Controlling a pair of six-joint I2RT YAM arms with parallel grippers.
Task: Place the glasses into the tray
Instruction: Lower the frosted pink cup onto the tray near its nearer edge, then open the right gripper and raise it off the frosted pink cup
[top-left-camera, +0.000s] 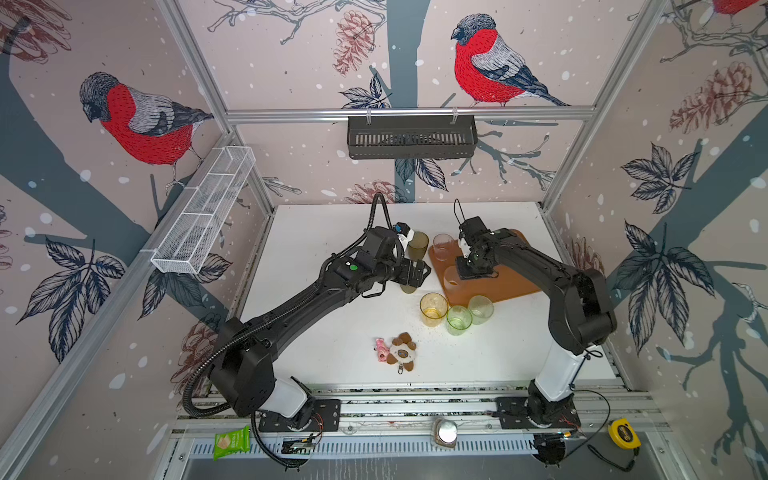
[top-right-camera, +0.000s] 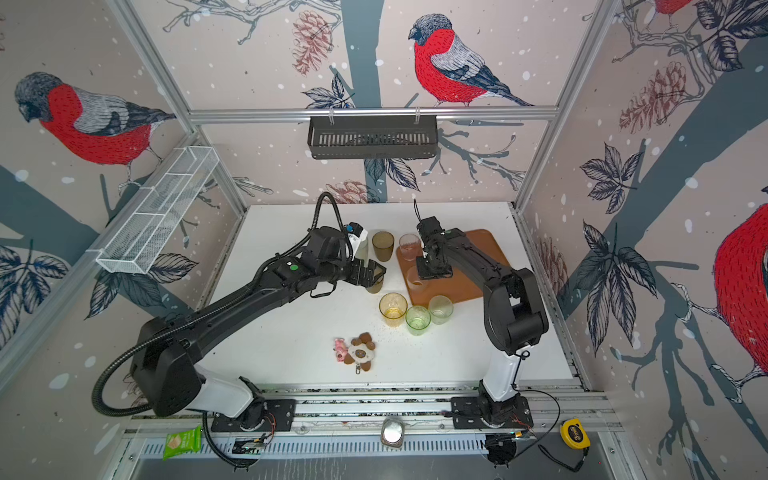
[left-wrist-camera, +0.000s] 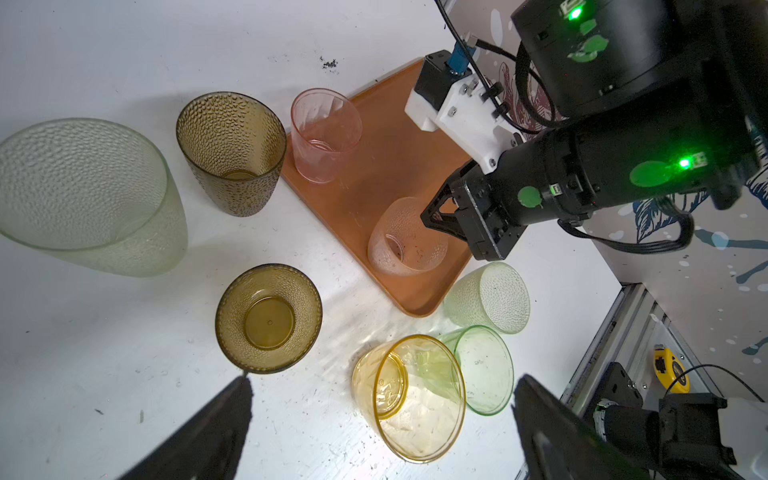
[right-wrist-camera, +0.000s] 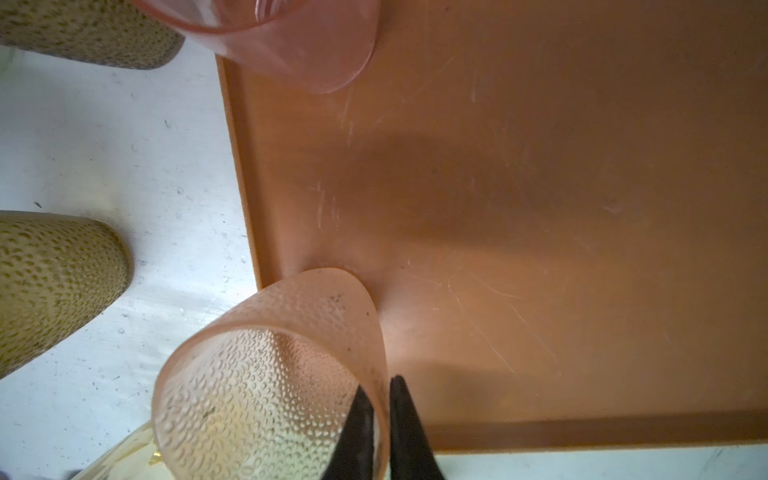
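Jaws: right gripper (right-wrist-camera: 379, 388) straddles frosted glass (right-wrist-camera: 257, 374) wall at 7 o'clock corner of tray (right-wrist-camera: 540, 187), grip unclear; left gripper (left-wrist-camera: 384, 382) wide open.

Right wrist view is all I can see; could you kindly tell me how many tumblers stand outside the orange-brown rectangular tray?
Observer: Six stand on the white tabletop outside the orange-brown rectangular tray; the pale green dimpled tumbler is beside its near corner.
Operator: Thank you. My right gripper is letting go of the frosted dimpled tumbler's rim; where is the left gripper?
Observer: The left gripper hangs above the short brown dimpled tumbler, jaws wide open.
Operator: Anything else lying about?
Observer: A small plush keychain toy lies toward the table's front.
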